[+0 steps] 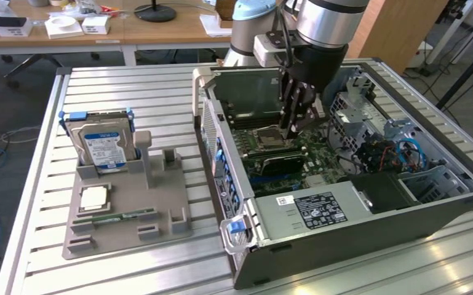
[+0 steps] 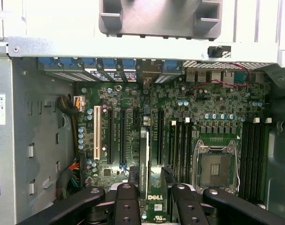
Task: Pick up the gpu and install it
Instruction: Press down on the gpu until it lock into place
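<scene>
An open computer case [image 1: 359, 209] lies on its side on a slatted metal table [image 1: 138, 92] at centre right of the exterior view, its motherboard [image 2: 147, 136] and empty processor socket [image 2: 216, 168] exposed. At lower left, a grey holder tray [image 1: 125, 230] carries an upright hard drive [image 1: 103, 147], a processor chip [image 1: 94, 196] and a green memory stick [image 1: 117, 217]. A wooden desk [image 1: 96, 31] stands at upper left.

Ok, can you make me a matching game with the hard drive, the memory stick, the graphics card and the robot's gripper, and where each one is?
1 hard drive
2 memory stick
3 graphics card
4 gripper

A on edge in the near half of the grey tray
B reaching down into the computer case
C standing up in the tray's far half
D on edge in the green board

Pairs: 1-C, 2-A, 3-D, 4-B
</scene>
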Robot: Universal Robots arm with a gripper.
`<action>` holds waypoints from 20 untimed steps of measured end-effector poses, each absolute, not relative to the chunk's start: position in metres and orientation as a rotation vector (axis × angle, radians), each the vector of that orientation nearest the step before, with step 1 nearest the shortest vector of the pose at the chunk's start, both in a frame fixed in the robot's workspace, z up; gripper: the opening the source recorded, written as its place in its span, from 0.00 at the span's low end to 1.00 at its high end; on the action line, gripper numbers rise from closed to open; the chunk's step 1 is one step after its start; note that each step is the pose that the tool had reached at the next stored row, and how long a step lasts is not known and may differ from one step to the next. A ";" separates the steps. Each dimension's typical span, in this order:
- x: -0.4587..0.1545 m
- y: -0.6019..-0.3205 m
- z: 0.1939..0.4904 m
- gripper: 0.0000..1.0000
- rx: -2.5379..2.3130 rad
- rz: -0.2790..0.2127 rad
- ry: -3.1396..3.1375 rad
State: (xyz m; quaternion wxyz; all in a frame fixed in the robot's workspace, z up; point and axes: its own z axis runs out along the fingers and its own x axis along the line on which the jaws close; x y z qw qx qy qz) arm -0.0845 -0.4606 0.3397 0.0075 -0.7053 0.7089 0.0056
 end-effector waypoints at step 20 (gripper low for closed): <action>-0.085 -0.461 0.337 0.10 -2.205 0.018 2.216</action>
